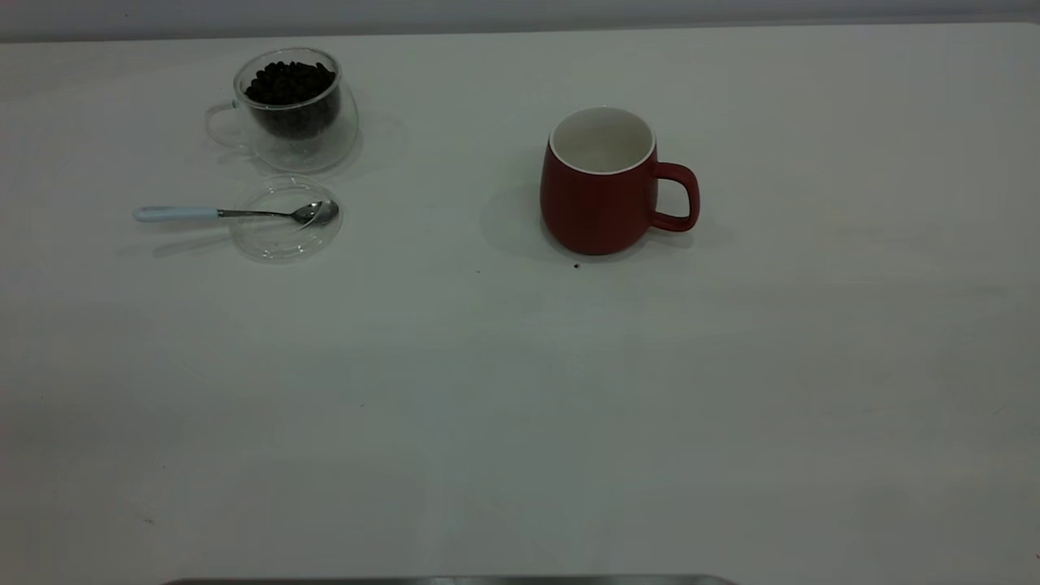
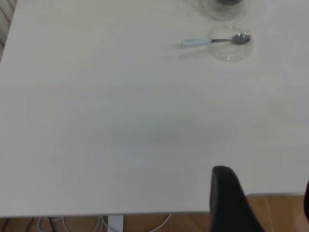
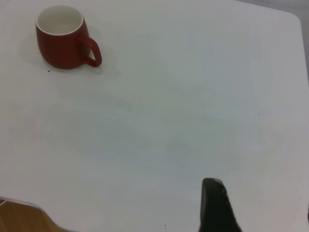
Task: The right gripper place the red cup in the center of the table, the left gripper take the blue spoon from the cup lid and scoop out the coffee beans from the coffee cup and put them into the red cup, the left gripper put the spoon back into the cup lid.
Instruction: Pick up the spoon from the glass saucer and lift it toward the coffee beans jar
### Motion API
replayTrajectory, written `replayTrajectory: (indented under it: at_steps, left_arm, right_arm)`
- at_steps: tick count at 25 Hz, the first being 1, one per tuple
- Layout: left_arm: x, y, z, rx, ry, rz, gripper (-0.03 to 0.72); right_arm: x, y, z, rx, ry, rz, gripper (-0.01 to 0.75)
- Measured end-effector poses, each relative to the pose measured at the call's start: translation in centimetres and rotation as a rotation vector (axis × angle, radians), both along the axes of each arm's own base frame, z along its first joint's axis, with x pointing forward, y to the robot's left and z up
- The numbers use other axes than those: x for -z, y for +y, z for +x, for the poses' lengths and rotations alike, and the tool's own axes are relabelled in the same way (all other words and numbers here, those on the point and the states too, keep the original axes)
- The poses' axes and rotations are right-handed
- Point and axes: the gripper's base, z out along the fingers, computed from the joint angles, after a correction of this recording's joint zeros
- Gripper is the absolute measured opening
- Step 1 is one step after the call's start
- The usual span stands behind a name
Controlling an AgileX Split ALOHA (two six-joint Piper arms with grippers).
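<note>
The red cup [image 1: 601, 203] stands upright and empty on the table [image 1: 520, 422], right of the middle, its handle to the right; it also shows in the right wrist view [image 3: 63, 38]. The coffee cup [image 1: 288, 114] stands at the back left with the coffee beans [image 1: 290, 81] heaped in it. In front of it lies the cup lid [image 1: 284, 223] with the blue spoon [image 1: 211, 214] across it, bowl in the lid, handle pointing left. The left gripper [image 2: 265, 195] is open and empty over the table's near edge, far from the spoon [image 2: 212, 41]. The right gripper [image 3: 260, 205] is open and empty, far from the red cup.
Neither arm shows in the exterior view. A small dark speck [image 1: 576, 265] lies just in front of the red cup. A grey strip [image 1: 447, 580] runs along the table's front edge. Wooden floor [image 2: 275, 212] shows below the table's edge in the left wrist view.
</note>
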Motion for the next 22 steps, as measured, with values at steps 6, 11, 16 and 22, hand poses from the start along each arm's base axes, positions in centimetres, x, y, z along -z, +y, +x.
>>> replayTrajectory:
  at_steps: [6, 11, 16, 22]
  left_arm:
    - [0.0, 0.0, 0.0, 0.0, 0.0, 0.0, 0.433]
    - [0.0, 0.0, 0.0, 0.0, 0.0, 0.0, 0.433]
    - [0.0, 0.0, 0.0, 0.0, 0.0, 0.0, 0.433]
    - [0.0, -0.1, 0.0, 0.006, 0.0, -0.009, 0.433]
  right_arm:
    - [0.0, 0.01, 0.0, -0.001, 0.0, 0.0, 0.48]
    - [0.0, 0.01, 0.0, -0.001, 0.0, 0.0, 0.48]
    - [0.0, 0.01, 0.0, -0.001, 0.0, 0.0, 0.48]
    - [0.0, 0.01, 0.0, -0.001, 0.0, 0.0, 0.48]
